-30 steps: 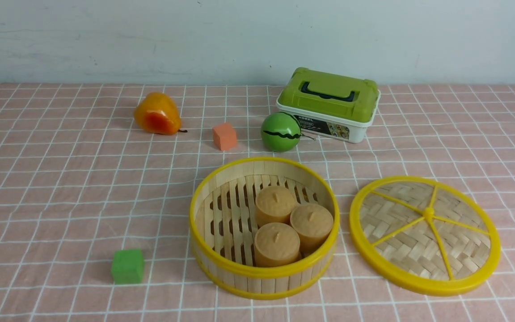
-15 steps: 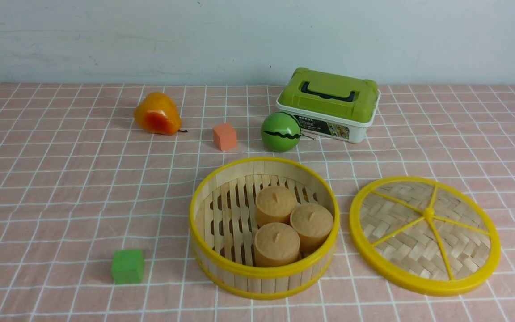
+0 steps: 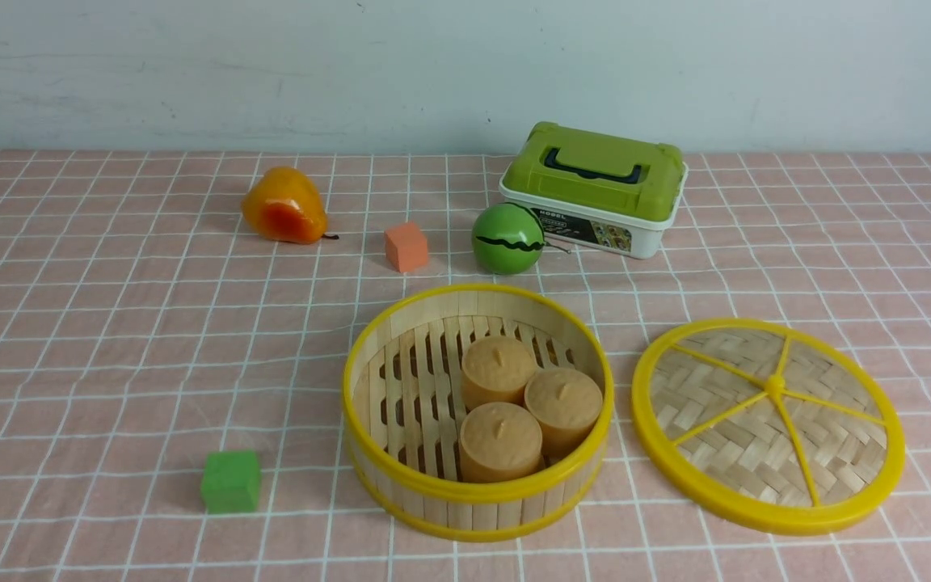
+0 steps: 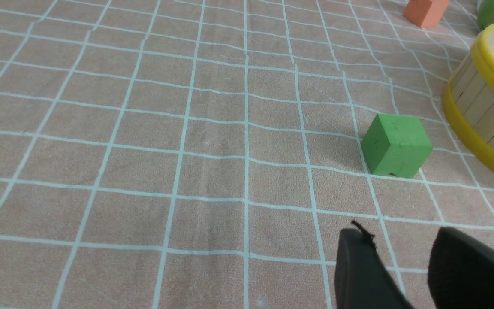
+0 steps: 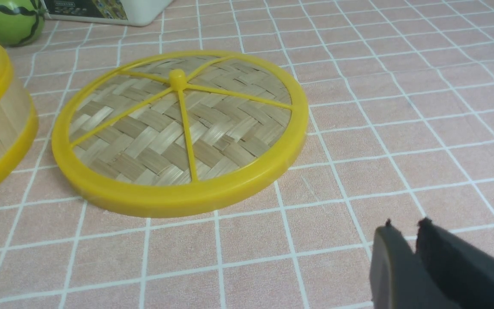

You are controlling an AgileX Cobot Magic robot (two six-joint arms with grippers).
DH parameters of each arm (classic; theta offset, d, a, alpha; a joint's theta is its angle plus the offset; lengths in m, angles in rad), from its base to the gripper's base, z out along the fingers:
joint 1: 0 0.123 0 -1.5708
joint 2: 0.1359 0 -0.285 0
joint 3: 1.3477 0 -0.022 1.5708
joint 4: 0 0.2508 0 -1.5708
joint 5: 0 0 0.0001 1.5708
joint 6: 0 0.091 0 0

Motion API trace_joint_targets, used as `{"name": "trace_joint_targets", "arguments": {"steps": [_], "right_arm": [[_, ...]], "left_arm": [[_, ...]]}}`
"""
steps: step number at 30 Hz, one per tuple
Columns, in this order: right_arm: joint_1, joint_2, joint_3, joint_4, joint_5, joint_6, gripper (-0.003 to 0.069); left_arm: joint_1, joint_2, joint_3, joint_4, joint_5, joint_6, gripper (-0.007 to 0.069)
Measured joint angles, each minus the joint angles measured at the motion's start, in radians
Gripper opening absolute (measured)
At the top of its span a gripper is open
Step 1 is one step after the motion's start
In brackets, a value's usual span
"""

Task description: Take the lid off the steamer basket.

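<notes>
The steamer basket (image 3: 473, 490) stands uncovered at the front centre, with three tan buns (image 3: 526, 404) on its slatted floor. The lid (image 3: 764, 428) lies flat on the cloth just right of it, knob up, a little apart from the basket. No gripper shows in the front view. In the right wrist view my right gripper (image 5: 405, 225) hovers over bare cloth near the lid (image 5: 178, 128), jaws a narrow slit apart and holding nothing. My left gripper (image 4: 399, 234) is open and empty, over bare cloth well short of the basket.
A green cube (image 3: 230, 481) sits left of the basket, just ahead of the left gripper (image 4: 396, 145). At the back lie an orange pear (image 3: 284, 206), an orange cube (image 3: 406, 246), a green melon ball (image 3: 507, 238) and a green-lidded white box (image 3: 595, 186).
</notes>
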Motion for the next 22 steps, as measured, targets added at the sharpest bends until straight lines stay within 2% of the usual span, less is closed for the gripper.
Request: {"name": "trace_joint_targets", "arguments": {"steps": [22], "right_arm": [[0.0,0.0,0.0,-0.001,0.0,0.0,0.0094]], "left_arm": [[0.0,0.0,0.0,0.0,0.0,0.0,0.0239]]}}
